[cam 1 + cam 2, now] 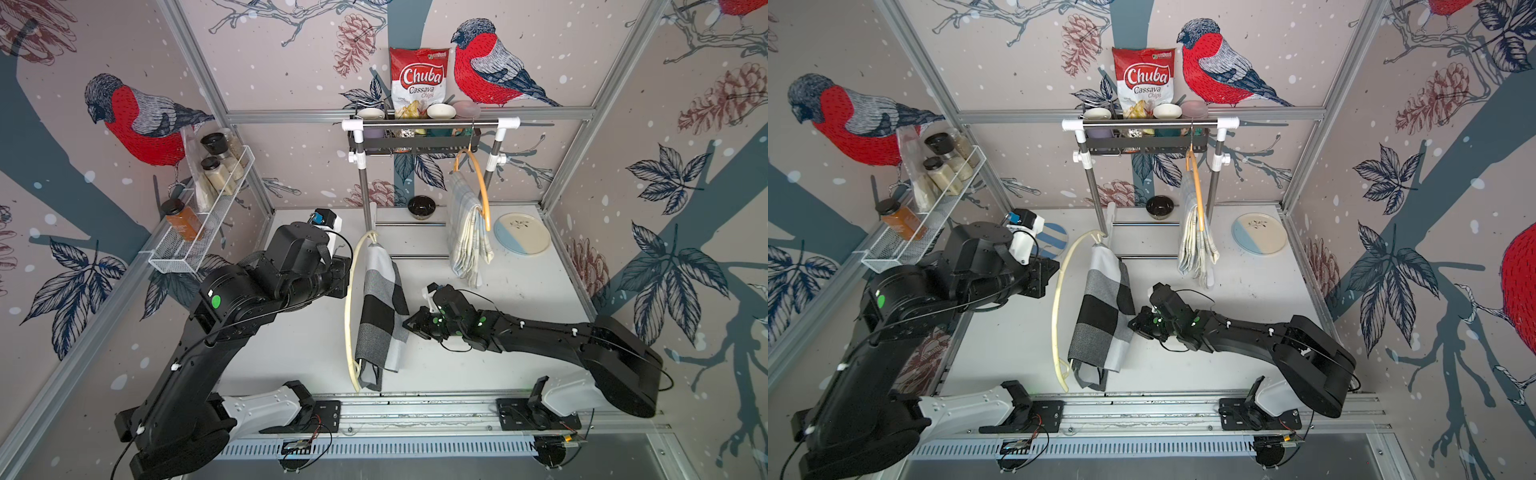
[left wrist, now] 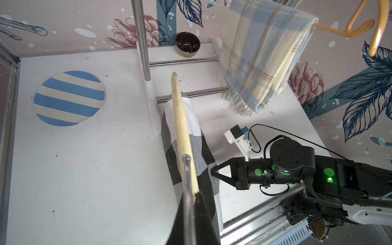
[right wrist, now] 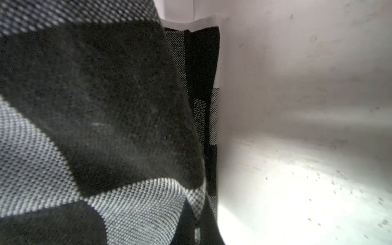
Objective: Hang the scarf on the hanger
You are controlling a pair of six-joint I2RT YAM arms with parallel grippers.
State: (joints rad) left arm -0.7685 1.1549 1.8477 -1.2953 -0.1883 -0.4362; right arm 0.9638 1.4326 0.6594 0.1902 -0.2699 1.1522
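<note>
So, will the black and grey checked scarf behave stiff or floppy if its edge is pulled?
Probably floppy: the checked scarf drapes in soft folds over the cream hanger. Likely light, since it hangs from that thin bar. A pull by the right end effector might slide it off the smooth bar.

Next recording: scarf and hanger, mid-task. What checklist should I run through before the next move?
1. Hanger grip: left gripper shut on cream hanger, ok.
2. Drape: checked scarf lies over the hanger, ok.
3. Scarf free: right gripper pinches its edge, not ok.
4. Room on rail beside orange hanger: ok.
5. Scarf end clear of table: cannot tell.
</note>
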